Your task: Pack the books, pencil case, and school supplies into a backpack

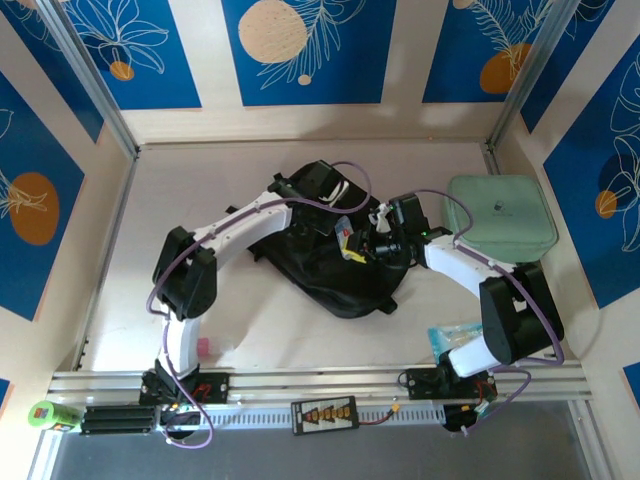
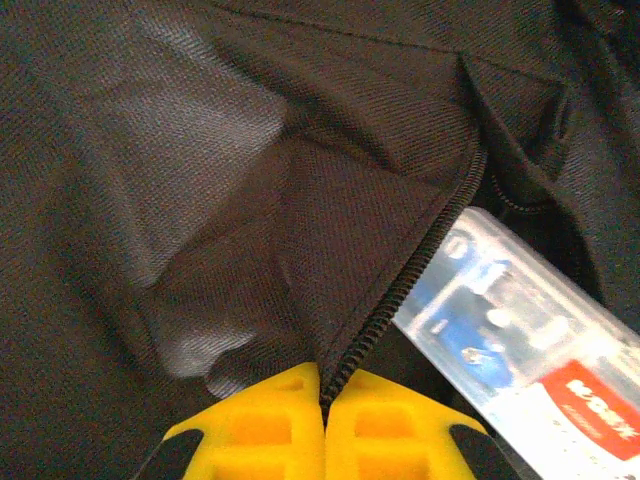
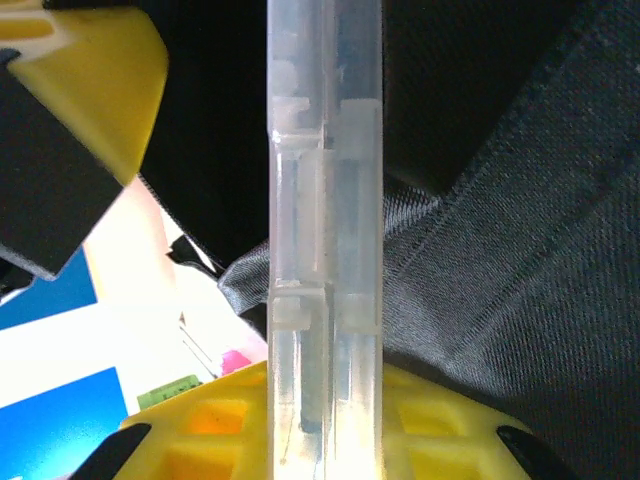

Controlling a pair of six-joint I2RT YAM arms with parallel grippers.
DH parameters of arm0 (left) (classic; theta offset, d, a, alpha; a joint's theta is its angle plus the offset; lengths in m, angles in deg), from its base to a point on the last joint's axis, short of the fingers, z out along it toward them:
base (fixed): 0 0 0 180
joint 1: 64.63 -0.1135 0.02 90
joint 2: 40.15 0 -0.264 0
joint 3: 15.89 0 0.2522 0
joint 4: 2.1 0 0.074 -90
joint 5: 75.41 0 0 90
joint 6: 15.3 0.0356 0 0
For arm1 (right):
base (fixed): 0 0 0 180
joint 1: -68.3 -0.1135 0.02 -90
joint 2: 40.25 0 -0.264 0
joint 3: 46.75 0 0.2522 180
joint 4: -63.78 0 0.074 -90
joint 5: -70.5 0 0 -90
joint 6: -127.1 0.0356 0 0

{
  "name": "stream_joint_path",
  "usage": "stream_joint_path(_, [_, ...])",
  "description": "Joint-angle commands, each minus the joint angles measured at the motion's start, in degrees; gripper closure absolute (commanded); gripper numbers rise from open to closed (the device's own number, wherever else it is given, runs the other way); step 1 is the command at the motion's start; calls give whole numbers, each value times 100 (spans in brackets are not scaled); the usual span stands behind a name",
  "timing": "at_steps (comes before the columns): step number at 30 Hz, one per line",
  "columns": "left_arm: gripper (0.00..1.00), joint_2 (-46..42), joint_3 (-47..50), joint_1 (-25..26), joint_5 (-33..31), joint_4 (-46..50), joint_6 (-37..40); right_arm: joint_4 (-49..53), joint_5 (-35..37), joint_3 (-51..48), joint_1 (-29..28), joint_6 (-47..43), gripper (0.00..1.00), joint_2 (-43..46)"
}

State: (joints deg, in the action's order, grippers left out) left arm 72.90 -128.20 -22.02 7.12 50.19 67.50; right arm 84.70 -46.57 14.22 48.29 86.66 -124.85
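Backpack (image 1: 330,280) lies mid-frame in top view. Left gripper (image 2: 323,425) is clenched on its zipper edge (image 2: 400,290), bottom centre of left wrist view. Right gripper (image 3: 325,430) grasps clear case (image 3: 325,200) edge-on, bottom centre of right wrist view.

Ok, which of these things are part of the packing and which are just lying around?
Job: backpack, opening edge pinched by left tool; clear plastic box in right tool; mint-green case; clear packet by the right arm; probably the small pink piece.
Lying about: green object at the near-left corner; black box on the front rail.
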Motion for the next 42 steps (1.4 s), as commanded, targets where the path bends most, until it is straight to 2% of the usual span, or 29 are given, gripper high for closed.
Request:
stream_joint_path(1, [100,-453,61,-30,283,-288,-133,-386,-426,64,8,22,96,-180])
stream_joint_path(11, [100,-713,413,-120,395,-585,-306,-1914,-504,432,-4,626,96,-1042])
stream_joint_path(14, [100,-741,548,-180,497,-738,-386,-2351,-580,510,5,826,84,-1301])
stream_joint_path(17, [100,-757,646,-255,600,-802,-487,-2231,-629,588,34,900,74,-1385])
stream_joint_path(24, [100,-725,819,-368,788,-905,-548,-1580,-270,-106,58,704,54,-334])
stream_joint_path(26, [100,-699,819,-367,830,-920,-546,-1389,-83,-306,58,672,53,-1])
stream_joint_path(31, [100,-664,778,-380,934,-957,-563,-636,551,-389,-15,374,64,394])
stream_joint_path(36, [100,-647,731,-379,983,-935,-564,-558,667,-20,-159,206,75,228])
stream_joint_path(38, [100,-651,722,-383,984,-911,-571,-635,724,170,-233,185,82,13])
stream_joint_path(42, [100,-653,659,-378,1021,-812,-589,-1446,653,345,-266,381,87,-494])
